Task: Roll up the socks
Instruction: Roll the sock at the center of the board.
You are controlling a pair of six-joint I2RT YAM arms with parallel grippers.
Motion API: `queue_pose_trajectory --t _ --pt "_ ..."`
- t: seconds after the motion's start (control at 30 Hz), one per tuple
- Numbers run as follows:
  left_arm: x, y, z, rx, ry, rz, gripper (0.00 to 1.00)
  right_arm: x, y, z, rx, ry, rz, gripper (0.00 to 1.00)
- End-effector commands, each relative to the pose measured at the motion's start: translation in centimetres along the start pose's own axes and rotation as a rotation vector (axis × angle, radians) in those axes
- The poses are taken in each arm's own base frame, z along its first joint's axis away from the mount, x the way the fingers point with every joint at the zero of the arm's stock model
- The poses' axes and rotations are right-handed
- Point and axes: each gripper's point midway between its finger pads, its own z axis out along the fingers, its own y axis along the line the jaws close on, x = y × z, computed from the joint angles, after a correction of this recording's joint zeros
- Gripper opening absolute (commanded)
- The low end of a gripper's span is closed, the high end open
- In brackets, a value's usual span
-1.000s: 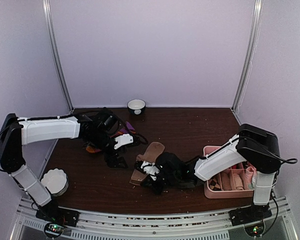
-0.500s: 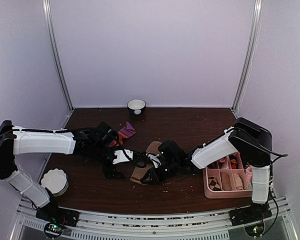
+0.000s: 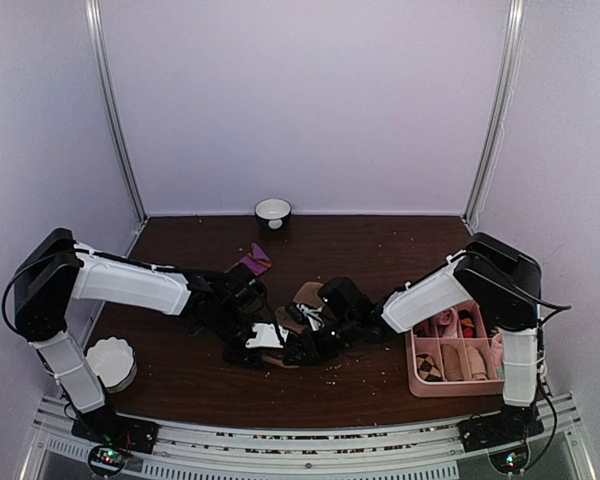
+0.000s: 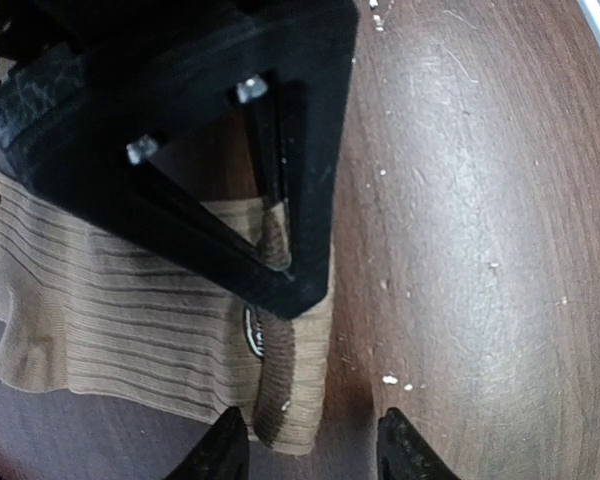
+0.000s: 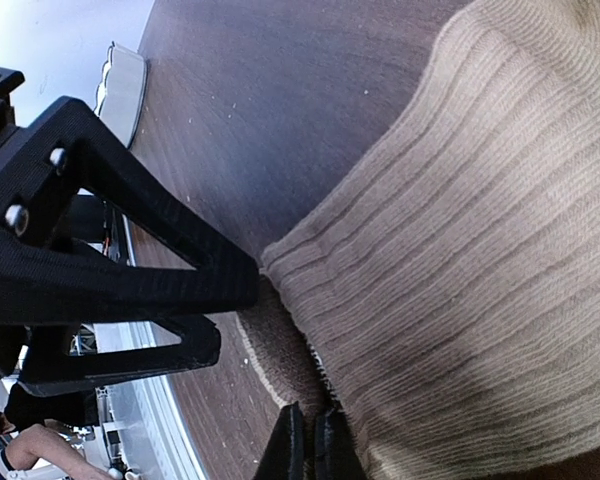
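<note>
The tan sock (image 3: 308,294) lies mid-table, mostly hidden under both grippers; its ribbed fabric fills the left wrist view (image 4: 130,300) and the right wrist view (image 5: 480,250). My right gripper (image 5: 311,445) is shut on the sock's folded near edge, low over the table (image 3: 298,345). My left gripper (image 4: 315,455) faces it from the left (image 3: 260,350). Its jaws stand apart on either side of the sock's corner, and neither fingertip (image 4: 225,450) touches the fabric. The dark red sock (image 3: 252,262), purple cuff showing, lies behind the left arm.
A pink divided tray (image 3: 417,385) holding small rolled socks sits at the right, beside the right arm's base. A white fluted bowl (image 3: 110,362) stands at the front left. A small bowl (image 3: 273,211) rests against the back wall. Crumbs dot the dark table.
My left arm swung from the dark red sock at the back left down to the tan sock's corner, its jaws narrowing. My right gripper drew the tan sock slightly back and left.
</note>
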Motion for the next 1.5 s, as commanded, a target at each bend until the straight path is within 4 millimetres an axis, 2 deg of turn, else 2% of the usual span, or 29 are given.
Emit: queue_pose_trajectory --t 0.0,0.13,0.3,0.43,0.53,0.7,0.73,0.8,0.87,0.93,1.13,1.2,1.3,1.4,1.47 --pt "-1.6 1.2 -0.2 -0.019 -0.039 0.034 0.43 3.2 -4.5 0.4 0.125 0.085 0.137 0.0" --pt "-1.8 0.8 0.2 -0.002 -0.041 0.039 0.41 2.8 -4.2 0.4 0.114 0.075 0.139 0.0" --pt "-1.2 0.2 1.1 0.043 -0.006 0.027 0.31 2.3 -3.5 0.3 0.089 0.058 0.145 0.0" --pt "-0.5 -0.3 1.7 0.073 0.02 0.018 0.32 2.2 -3.2 0.3 0.078 0.055 0.143 0.0" --pt "-0.2 0.0 2.1 0.071 0.043 0.0 0.31 2.1 -3.1 0.2 0.076 0.057 0.141 0.0" --pt "-0.2 0.1 2.4 0.093 0.063 -0.038 0.02 2.0 -3.2 -0.5 0.098 0.033 0.119 0.0" --pt "-0.2 0.0 2.5 0.106 0.066 -0.053 0.0 1.8 -3.2 -0.8 0.113 0.019 0.104 0.0" --pt "-0.3 -0.2 2.6 0.153 0.064 -0.097 0.0 1.2 -3.2 -1.5 0.136 -0.024 0.064 0.11" --pt "-0.4 -0.4 2.6 0.219 0.062 -0.156 0.0 0.6 -2.9 -2.2 0.143 -0.072 0.029 0.27" --pt "-0.3 -0.4 2.5 0.281 0.054 -0.219 0.0 0.2 -2.9 -2.9 0.168 -0.106 -0.003 0.33" --pt "-0.2 0.2 1.8 0.409 0.015 -0.36 0.0 -0.7 -3.3 -5.4 0.259 -0.211 -0.077 0.37" --pt "0.0 -0.1 2.0 0.453 0.019 -0.394 0.0 -0.4 -3.8 -6.2 0.294 -0.235 -0.089 0.37" --pt "0.2 -0.3 2.2 0.491 0.028 -0.426 0.0 -0.6 -3.5 -7.7 0.293 -0.317 -0.132 0.36" --pt "0.3 -0.4 2.4 0.525 0.034 -0.449 0.0 -0.6 -2.4 -9.4 0.277 -0.4 -0.218 0.37" --pt "0.5 -0.5 2.3 0.557 0.038 -0.474 0.0 -0.3 -0.5 -10.4 0.259 -0.461 -0.355 0.38"
